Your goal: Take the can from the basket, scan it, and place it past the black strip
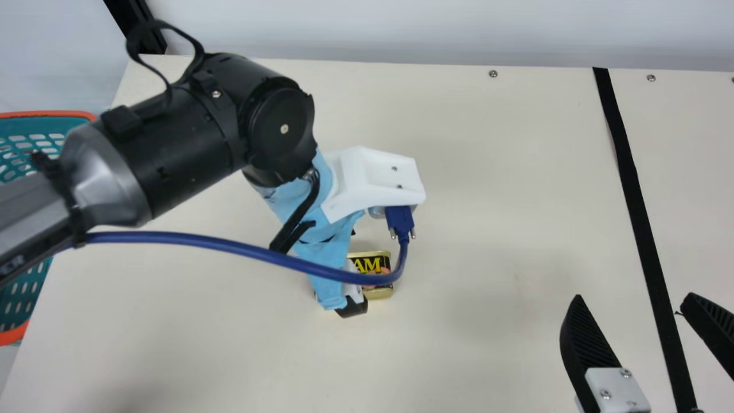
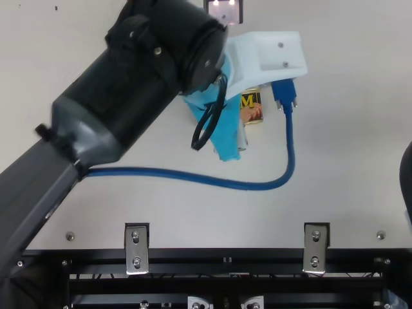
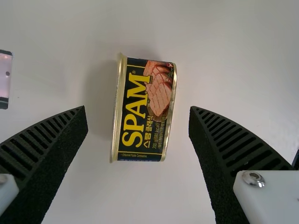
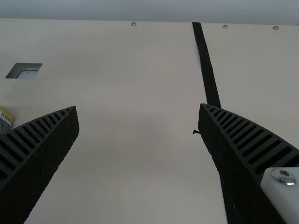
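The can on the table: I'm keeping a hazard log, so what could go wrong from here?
The can lies slightly askew between the left gripper's open jaws, with a gap at each side; closing might twist or nudge it.

The blue cable hangs in a loose loop from that arm's wrist and could snag as the arm moves.

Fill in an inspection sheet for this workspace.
Surface: cream table with black strip and inset panel.
Job's things: can on its side, label up, left of the strip; basket at the table's left.
Clutter: nothing seen.
Grippers: left gripper at the can, jaws open; right gripper near the strip, jaws open.
Cables: blue cable along the left arm.
Surroundings: pale wall behind.
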Controlling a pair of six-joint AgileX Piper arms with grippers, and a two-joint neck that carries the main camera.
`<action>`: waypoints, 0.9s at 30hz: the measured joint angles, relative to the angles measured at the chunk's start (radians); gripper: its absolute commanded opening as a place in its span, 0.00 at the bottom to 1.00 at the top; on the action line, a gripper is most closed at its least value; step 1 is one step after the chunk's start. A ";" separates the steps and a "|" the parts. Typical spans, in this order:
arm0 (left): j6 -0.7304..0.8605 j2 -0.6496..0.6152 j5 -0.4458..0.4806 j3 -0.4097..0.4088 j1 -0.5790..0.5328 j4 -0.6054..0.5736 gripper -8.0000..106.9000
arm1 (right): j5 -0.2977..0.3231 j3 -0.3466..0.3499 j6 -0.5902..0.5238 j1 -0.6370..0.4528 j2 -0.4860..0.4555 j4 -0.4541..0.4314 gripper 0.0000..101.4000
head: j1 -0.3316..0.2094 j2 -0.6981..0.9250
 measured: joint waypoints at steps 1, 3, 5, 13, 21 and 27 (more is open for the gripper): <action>-0.010 -0.013 -0.005 0.012 0.004 -0.004 0.85 | 0.000 0.000 0.000 0.000 0.000 0.000 1.00 | 0.000 0.000; -0.030 -0.048 -0.017 0.039 0.016 -0.009 0.85 | 0.000 0.000 0.000 0.000 0.000 0.000 1.00 | 0.000 0.000; -0.055 -0.084 -0.033 0.066 0.030 -0.007 0.85 | 0.000 0.000 0.000 0.000 0.000 0.000 1.00 | 0.000 0.000; -0.210 -0.278 -0.119 0.200 0.132 -0.017 0.85 | 0.000 0.000 0.000 0.000 0.000 0.000 1.00 | 0.000 0.000; -0.387 -0.482 -0.223 0.332 0.286 -0.009 0.85 | -0.019 -0.019 0.011 0.010 0.030 -0.019 1.00 | 0.000 0.000; -0.470 -0.622 -0.256 0.421 0.415 -0.026 0.85 | -0.101 -0.093 0.040 0.047 0.145 -0.073 1.00 | 0.000 0.000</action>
